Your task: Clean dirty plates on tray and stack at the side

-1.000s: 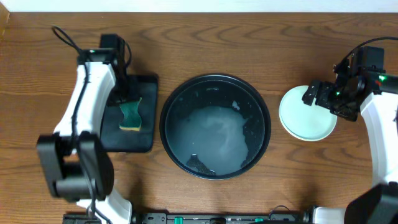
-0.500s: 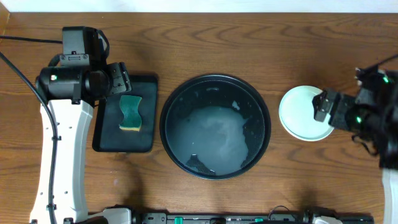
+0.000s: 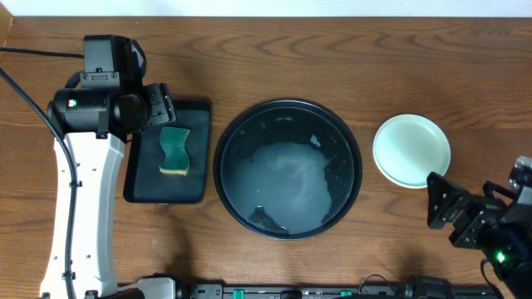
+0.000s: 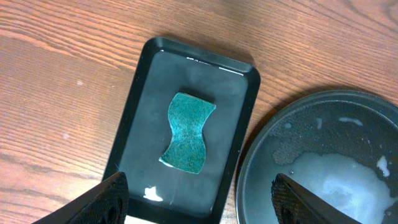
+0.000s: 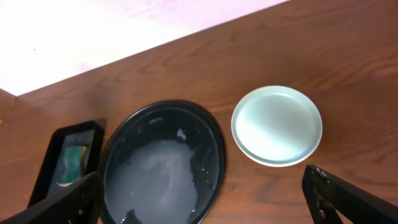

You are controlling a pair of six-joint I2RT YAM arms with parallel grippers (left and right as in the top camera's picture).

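One second ago the left gripper [image 3: 160,106] hung low over the sponge [image 3: 174,150] in the small rectangular tray [image 3: 196,116] and hid its upper end. Since then it has gone up and back, toward the far-left corner of that tray, and we now see the whole sponge.

The right gripper [image 3: 451,214] covered the right side of the plates [image 3: 411,149] one second ago. Half a second ago it overlapped only their right edge. Now it has drawn away to the near-right corner of the desk [image 3: 391,241], but a fingertip still overlaps the near-right rim of the plates.
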